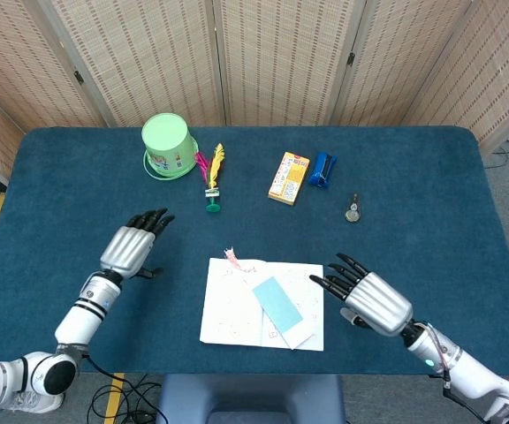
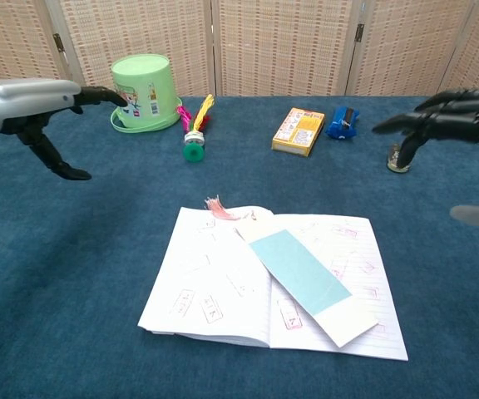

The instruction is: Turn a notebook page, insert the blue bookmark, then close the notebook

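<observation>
Notebook open flat at near centre, bookmark lying diagonally across spine, tassel far. Thin, light, floppy pages; best lifted at right page's outer edge. Left hand and right hand hovering either side, fingers spread, holding nothing.

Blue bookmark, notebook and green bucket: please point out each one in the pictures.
blue bookmark (image 2: pixel 299 272), chest view, middle of its blue face.
notebook (image 2: pixel 198 283), chest view, bare part of the left page.
green bucket (image 1: pixel 168 141), head view, middle of its upturned base.
</observation>
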Motion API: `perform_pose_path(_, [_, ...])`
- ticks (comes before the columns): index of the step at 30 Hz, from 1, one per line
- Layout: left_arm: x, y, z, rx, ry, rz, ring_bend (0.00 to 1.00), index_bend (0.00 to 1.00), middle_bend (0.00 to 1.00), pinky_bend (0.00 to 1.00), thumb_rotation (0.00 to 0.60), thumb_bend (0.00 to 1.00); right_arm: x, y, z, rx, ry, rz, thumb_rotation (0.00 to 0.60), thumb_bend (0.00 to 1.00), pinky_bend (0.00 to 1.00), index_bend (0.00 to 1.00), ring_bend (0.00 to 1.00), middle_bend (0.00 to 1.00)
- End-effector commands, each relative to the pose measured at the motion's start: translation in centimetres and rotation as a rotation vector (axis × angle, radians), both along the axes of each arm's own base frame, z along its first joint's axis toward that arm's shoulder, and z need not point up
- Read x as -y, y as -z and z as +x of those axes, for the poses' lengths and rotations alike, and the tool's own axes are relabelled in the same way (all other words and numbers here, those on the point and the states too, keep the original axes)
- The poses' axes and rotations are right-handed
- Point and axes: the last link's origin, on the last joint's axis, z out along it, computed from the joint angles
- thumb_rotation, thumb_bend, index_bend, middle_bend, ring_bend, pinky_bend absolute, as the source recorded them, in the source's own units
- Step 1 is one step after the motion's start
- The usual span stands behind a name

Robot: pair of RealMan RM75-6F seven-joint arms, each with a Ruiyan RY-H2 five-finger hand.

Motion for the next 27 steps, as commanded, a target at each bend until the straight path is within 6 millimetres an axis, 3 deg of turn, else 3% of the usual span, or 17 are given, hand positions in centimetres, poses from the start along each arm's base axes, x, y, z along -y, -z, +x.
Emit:
perform_pose_path(1, [0.7,-0.9,-1.2,0.002,-0.008,0.013,0.04,0.00,0.00,0.16,0.600,0.23,1.0,3.4,1.8,-0.026,-0.025,0.080,0.600,0.31,0.11,0.02,0.15,0.29])
perform_pose_path(8, [1.9,-2.2,-2.9,0.020,-0.029,0.037,0.04,0.00,0.00,0.16,0.600,0.23,3.0,8.2,4.4,-0.039,-0.026,0.161,0.600,0.35,0.11,0.02,0.15,0.29])
perform_pose_path(14, [2.7,-3.1,-4.3,0.049,-0.051,0.066,0.04,0.00,0.00,0.16,0.600,0.23,4.0,11.1,6.4,-0.054,-0.059,0.187,0.600,0.35,0.11,0.02,0.13,0.28])
perform_pose_path(21, [3.8,-3.6,-5.5,0.064,-0.062,0.076,0.04,0.00,0.00,0.16,0.600,0.23,4.9,13.8,7.5,-0.113,-0.077,0.212,0.600,0.35,0.11,0.02,0.11,0.28])
perform_pose_path(27, [4.3,-3.8,-6.4,0.067,-0.077,0.073,0.04,0.01,0.00,0.16,0.600,0.23,5.8,14.9,8.3,-0.118,-0.079,0.210,0.600,0.35,0.11,0.02,0.10,0.26])
